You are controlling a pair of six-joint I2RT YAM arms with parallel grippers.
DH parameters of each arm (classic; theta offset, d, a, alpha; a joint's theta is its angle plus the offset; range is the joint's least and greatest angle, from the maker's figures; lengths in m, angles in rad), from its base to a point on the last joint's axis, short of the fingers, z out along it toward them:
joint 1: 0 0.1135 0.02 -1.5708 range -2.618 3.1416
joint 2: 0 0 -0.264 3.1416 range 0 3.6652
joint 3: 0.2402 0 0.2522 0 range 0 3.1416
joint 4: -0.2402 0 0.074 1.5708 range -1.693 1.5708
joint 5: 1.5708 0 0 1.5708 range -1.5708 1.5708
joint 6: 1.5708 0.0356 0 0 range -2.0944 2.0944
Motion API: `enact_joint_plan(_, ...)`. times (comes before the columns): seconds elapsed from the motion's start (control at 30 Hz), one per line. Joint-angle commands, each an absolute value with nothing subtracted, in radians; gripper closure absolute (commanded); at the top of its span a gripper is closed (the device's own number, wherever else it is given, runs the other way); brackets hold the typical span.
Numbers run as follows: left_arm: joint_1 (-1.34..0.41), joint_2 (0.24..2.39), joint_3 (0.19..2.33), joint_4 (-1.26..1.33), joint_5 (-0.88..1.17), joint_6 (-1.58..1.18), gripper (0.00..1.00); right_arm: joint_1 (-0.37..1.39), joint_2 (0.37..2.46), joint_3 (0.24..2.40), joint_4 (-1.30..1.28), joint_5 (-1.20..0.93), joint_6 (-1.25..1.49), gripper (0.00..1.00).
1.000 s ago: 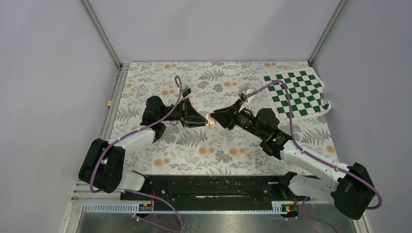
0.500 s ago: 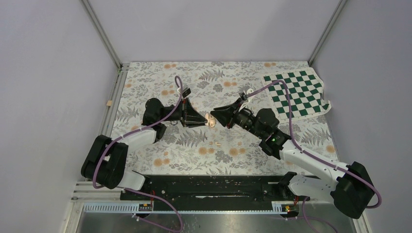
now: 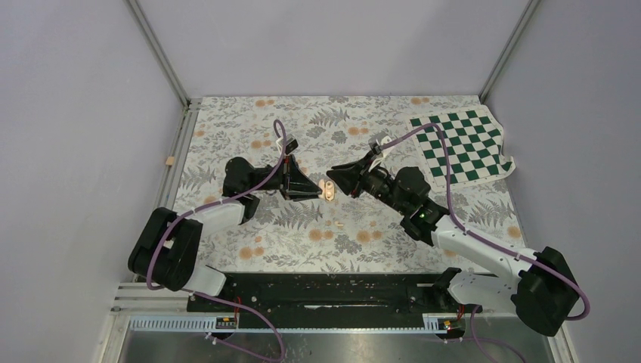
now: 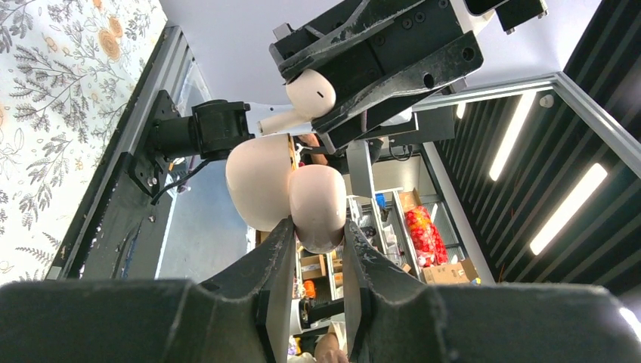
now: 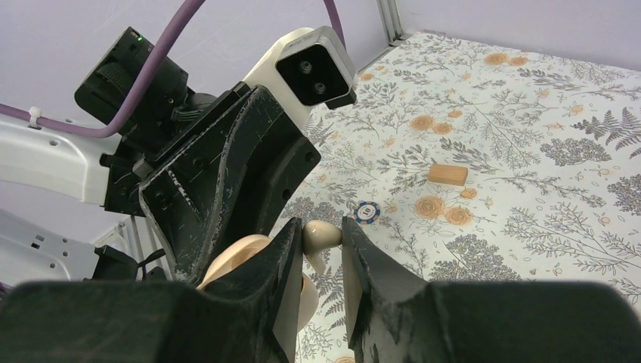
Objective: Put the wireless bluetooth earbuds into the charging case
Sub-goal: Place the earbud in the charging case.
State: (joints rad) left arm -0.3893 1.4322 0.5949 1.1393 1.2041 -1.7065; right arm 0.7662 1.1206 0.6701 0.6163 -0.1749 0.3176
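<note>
The pale peach charging case [image 4: 317, 204] hangs above the table with its lid [image 4: 261, 181] swung open, and my left gripper [image 4: 317, 234] is shut on its body. In the top view the case [image 3: 329, 189] sits between the two grippers' tips. My right gripper [image 5: 323, 236] is shut on one cream earbud [image 5: 321, 233], its stem pointing down, right beside the case [image 5: 240, 255]. From the left wrist this earbud [image 4: 310, 94] shows above the case, between the right gripper's fingers. A second small pale bud [image 3: 339, 224] lies on the floral cloth below the grippers.
A blue poker chip [image 5: 366, 212] and a tan block [image 5: 447, 175] lie on the floral cloth past the right gripper. A green-and-white checkered cloth [image 3: 465, 144] lies at the far right. The two arms meet tip to tip at mid-table.
Both arms have shifted slightly toward the far side, with the case and the earbud staying close together. Neither grip has changed.
</note>
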Motion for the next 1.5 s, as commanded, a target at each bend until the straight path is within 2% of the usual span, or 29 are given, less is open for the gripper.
enact_joint_plan(0.0, -0.39, 1.448, 0.595, 1.269, 1.22, -1.742, 1.0, 0.774, 1.111, 0.69, 0.677, -0.165, 0.308, 0.97)
enact_joint_plan(0.37, -0.391, 1.478, 0.594, 1.294, 1.212, -1.761, 1.0, 0.773, 1.029, 0.681, 0.658, -0.164, 0.293, 0.97)
enact_joint_plan(1.47, -0.39, 1.476, 0.604, 1.33, 1.205, -1.792, 1.0, 0.814, 1.087, 0.647, 0.648, -0.17, 0.233, 0.96)
